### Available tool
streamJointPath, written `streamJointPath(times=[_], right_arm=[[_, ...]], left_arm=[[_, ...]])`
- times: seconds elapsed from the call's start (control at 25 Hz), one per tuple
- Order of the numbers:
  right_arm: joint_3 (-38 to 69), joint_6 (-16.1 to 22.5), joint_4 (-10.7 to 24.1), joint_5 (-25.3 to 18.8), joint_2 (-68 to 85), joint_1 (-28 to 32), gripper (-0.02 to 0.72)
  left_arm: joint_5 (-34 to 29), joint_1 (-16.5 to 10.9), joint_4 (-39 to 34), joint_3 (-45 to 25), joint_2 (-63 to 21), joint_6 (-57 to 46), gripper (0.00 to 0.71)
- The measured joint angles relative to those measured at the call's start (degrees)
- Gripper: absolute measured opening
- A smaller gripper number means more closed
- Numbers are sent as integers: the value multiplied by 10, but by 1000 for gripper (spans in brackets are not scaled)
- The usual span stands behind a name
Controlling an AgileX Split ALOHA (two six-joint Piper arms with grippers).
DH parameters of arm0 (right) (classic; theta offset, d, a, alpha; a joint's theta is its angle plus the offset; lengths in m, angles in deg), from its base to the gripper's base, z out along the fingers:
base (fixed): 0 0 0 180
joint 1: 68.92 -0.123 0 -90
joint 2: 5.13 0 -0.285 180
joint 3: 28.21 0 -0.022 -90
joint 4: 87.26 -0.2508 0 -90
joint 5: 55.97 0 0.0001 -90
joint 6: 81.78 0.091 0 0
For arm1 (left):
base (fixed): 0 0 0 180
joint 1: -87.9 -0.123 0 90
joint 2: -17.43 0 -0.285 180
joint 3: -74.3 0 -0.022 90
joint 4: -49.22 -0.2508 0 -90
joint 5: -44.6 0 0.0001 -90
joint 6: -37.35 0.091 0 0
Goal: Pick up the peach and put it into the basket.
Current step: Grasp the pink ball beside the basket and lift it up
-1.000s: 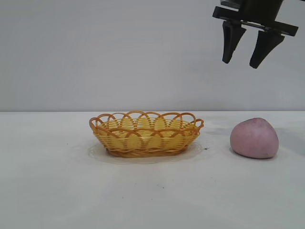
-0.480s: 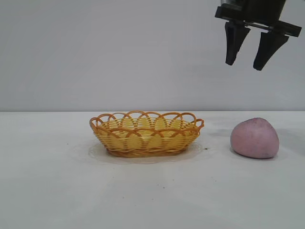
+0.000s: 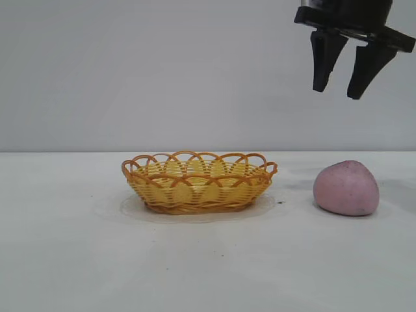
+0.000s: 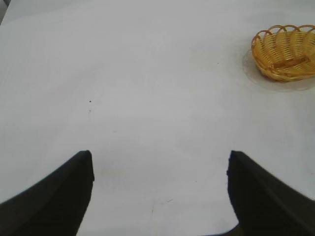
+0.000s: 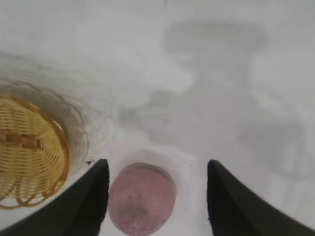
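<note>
The dusty pink peach [image 3: 346,188] sits on the white table to the right of the yellow-orange wicker basket [image 3: 198,181], apart from it. My right gripper [image 3: 338,91] hangs open and empty high above the peach. In the right wrist view the peach [image 5: 141,198] lies far below between the open fingers, nearer one of them, with the basket [image 5: 30,152] off to the side. My left gripper [image 4: 158,160] is open and empty over bare table. The basket [image 4: 287,52] shows far off in its view. The left gripper is out of the exterior view.
The white table [image 3: 208,260] runs wide on all sides of the basket and peach. A plain grey wall stands behind. A faint ring mark surrounds the basket's base.
My right gripper has drifted slightly to the right and a little lower, staying open. The peach and basket have not moved.
</note>
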Motion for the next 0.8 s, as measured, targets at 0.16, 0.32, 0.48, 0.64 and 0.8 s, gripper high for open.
streamJointPath(times=[0.16, 0.32, 0.48, 0.64, 0.8], right_arm=[[61, 10, 22, 0, 13, -32, 415], [99, 19, 29, 0, 13, -49, 415], [126, 25, 32, 4, 13, -53, 415], [149, 25, 34, 13, 13, -54, 415], [154, 25, 34, 45, 13, -54, 361]], left_arm=[[0, 0, 0, 0, 0, 0, 499], [0, 0, 0, 0, 0, 0, 499], [0, 0, 0, 0, 0, 0, 499], [0, 0, 0, 0, 0, 0, 499], [0, 0, 0, 0, 0, 0, 499]])
